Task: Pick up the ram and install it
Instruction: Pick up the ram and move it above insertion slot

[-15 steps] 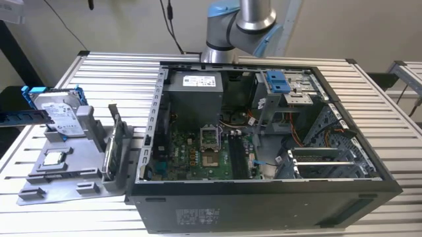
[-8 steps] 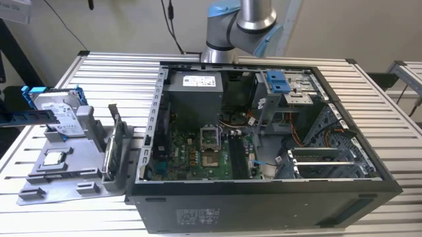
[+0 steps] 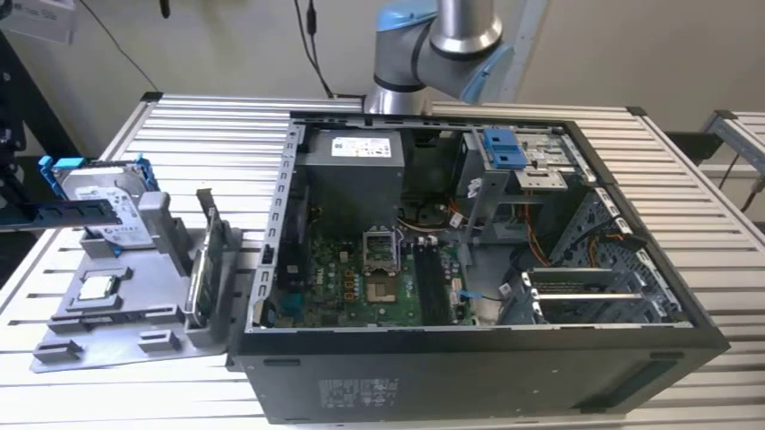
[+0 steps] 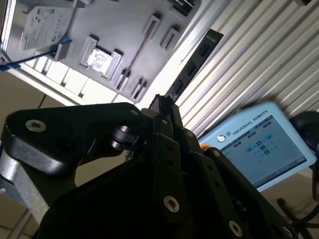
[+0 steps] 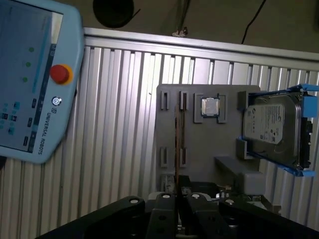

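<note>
Tray (image 3: 120, 333) on table (image 3: 203, 125), at the exterior view's left of computer case (image 3: 478, 363), ram (image 4: 197, 57) above tray

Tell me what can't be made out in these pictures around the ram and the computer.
- The ram's gripped end: second wrist view, hidden by the gripper shut on it.
- The memory slots on the motherboard: exterior view, too small to tell free from filled.
- The hard drive: first wrist view, far side cut off by the picture's edge.

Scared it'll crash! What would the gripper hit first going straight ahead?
The gripper would probably meet the gray tray, with the ram in its jaws touching first; depth is unclear.
</note>
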You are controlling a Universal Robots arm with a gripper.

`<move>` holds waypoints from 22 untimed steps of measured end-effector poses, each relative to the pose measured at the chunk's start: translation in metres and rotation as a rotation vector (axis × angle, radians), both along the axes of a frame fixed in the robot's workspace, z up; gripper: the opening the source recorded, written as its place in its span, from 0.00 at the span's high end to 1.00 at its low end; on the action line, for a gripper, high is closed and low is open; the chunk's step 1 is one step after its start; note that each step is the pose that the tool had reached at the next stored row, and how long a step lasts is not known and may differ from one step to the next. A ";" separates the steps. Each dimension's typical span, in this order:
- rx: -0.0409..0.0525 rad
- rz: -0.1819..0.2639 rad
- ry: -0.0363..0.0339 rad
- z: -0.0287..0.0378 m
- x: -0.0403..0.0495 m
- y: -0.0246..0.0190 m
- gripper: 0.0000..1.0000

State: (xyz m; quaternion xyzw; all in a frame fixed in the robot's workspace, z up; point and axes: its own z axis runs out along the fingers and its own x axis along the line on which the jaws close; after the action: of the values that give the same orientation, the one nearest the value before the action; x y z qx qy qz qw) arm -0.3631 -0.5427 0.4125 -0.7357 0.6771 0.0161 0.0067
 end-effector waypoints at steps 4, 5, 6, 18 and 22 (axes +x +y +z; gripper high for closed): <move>0.0001 0.000 0.0000 0.0000 0.0069 0.0000 0.85; 0.0001 0.000 -0.0001 0.0000 0.0086 0.0000 0.85; 0.0001 0.000 -0.0001 0.0000 0.0101 0.0000 0.85; 0.0001 0.000 0.0000 0.0000 0.0297 0.0000 0.85; 0.0000 0.000 0.0000 0.0000 0.0362 0.0000 0.85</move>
State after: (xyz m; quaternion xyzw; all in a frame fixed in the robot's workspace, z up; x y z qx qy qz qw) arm -0.3269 -0.5427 0.4125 -0.7357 0.6770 0.0161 0.0067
